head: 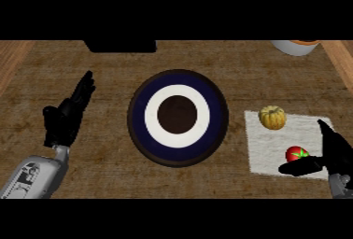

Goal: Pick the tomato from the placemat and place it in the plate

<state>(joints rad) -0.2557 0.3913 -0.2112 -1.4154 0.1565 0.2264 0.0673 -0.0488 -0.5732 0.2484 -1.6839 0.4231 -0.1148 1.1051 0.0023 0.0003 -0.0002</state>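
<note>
We bracket the tomato on the placemat with our unclenched right hand (thumb beneath it, fingers beyond), ready to grasp, the plate to its left.

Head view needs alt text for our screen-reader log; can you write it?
The right hand is open beside a tomato on a white placemat, which also holds a small yellow pumpkin. A plate sits mid-counter; the left hand rests open at left.
</note>
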